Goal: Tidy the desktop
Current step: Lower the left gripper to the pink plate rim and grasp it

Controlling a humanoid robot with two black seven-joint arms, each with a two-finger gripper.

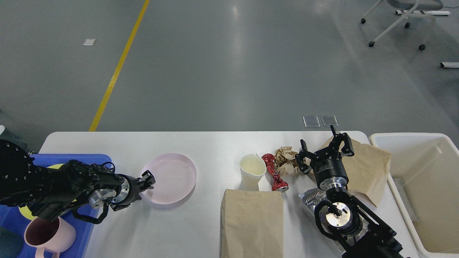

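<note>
White desktop [200, 222]: two paper bags [252, 222], one plate [172, 178]; right gripper [325, 147] spread, left gripper [148, 179] unclear.
</note>
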